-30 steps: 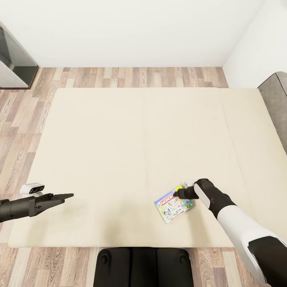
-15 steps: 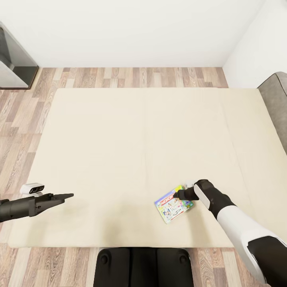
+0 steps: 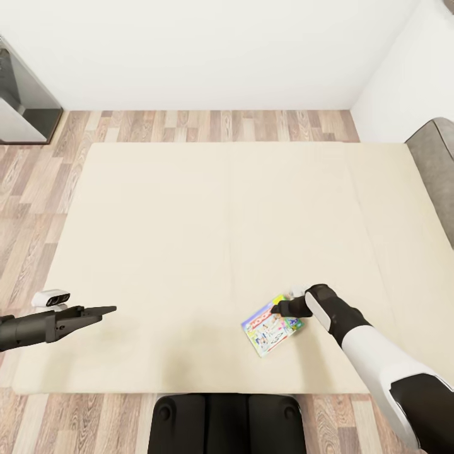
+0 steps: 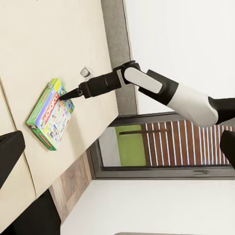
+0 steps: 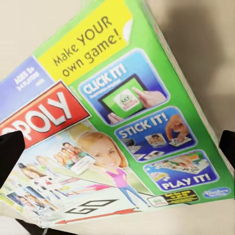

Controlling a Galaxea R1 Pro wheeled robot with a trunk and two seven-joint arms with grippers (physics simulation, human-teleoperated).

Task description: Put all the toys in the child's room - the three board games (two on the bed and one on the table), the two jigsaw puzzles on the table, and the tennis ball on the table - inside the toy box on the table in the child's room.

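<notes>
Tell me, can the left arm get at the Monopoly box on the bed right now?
Probably not without moving: the left gripper hovers far across the bed from the Monopoly box, where the right gripper already sits.

White right forearm w/ black wrist, black tapered right hand (image 3: 275, 309), dark grey left arm, black base
</notes>
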